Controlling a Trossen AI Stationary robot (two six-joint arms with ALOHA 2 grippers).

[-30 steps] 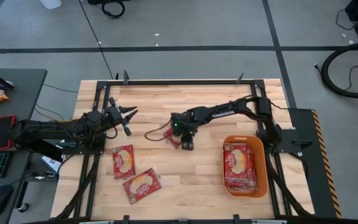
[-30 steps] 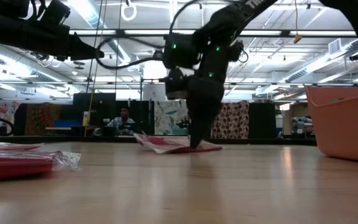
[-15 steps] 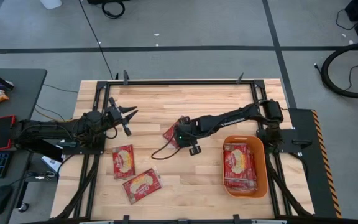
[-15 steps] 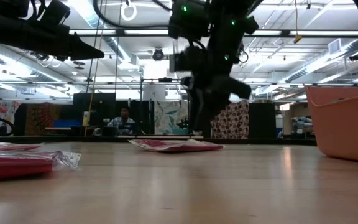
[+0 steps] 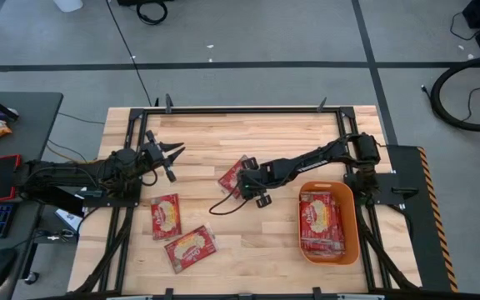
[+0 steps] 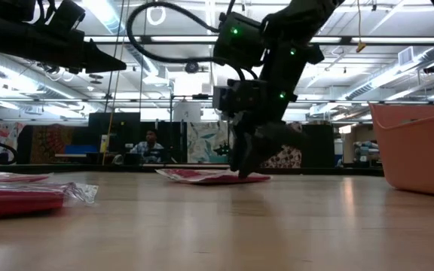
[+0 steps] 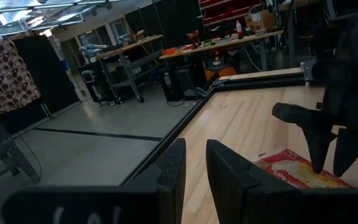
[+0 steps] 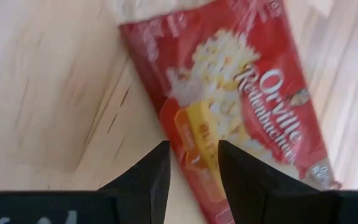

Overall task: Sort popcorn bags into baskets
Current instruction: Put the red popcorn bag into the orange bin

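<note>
- right gripper low over table centre, fingers apart with a gap, gripping nothing
- popcorn bag flat on wood just ahead of its fingertips
- orange basket to the right of that gripper, bags inside
- left gripper well away, fingers parted, empty

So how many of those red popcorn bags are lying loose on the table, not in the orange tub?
3: one mid-table under the right gripper, and two side by side near the front left. The orange tub holds a stack, so more may be hidden there.
</note>
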